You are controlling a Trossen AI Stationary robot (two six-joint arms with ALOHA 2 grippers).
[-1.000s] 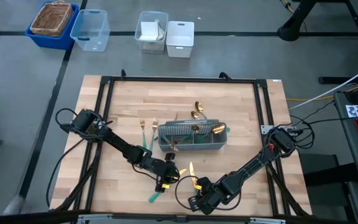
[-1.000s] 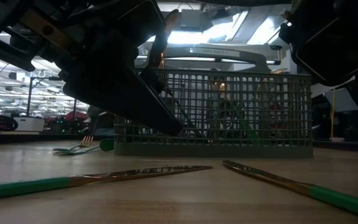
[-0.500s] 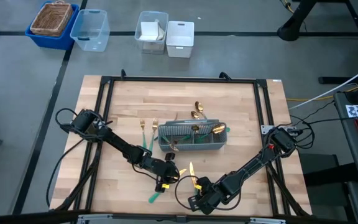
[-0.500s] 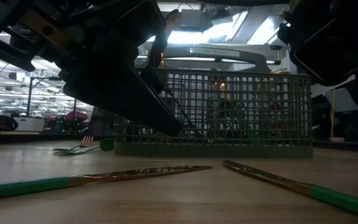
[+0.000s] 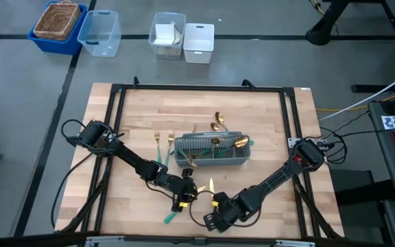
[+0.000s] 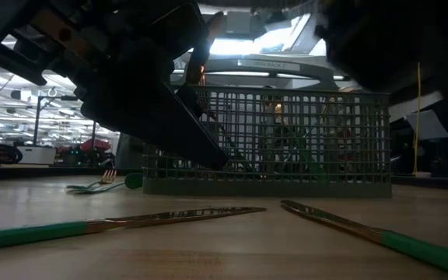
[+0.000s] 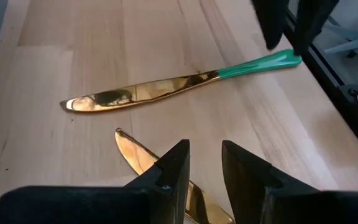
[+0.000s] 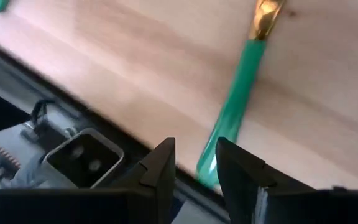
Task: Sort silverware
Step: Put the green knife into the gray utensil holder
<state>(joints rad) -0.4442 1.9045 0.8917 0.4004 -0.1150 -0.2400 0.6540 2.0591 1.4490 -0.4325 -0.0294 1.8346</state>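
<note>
Two gold knives with teal-green handles lie flat on the wooden table in front of the grey mesh caddy (image 5: 211,152). My left gripper (image 7: 205,149) hovers open, with a narrow gap, just over the blade (image 7: 135,148) of the knife whose handle (image 5: 170,218) points to the near left. My right gripper (image 8: 194,149) hangs open above the handle end (image 8: 236,99) of the other knife (image 7: 160,90), near the table's front edge. Several pieces of silverware stand in the caddy. Two forks (image 5: 163,144) lie left of it and spoons (image 5: 218,125) behind it.
A black frame (image 5: 115,89) borders the table, and its metal rail (image 8: 79,155) runs just past the front edge under my right gripper. Beyond the far edge stand a blue bin (image 5: 57,24), a clear bin (image 5: 100,31) and white containers (image 5: 184,38).
My right gripper has moved a little toward the table's left and slightly up, staying over the knife handle. That knife has shifted slightly; the other lies where it was. My left gripper has kept still.
</note>
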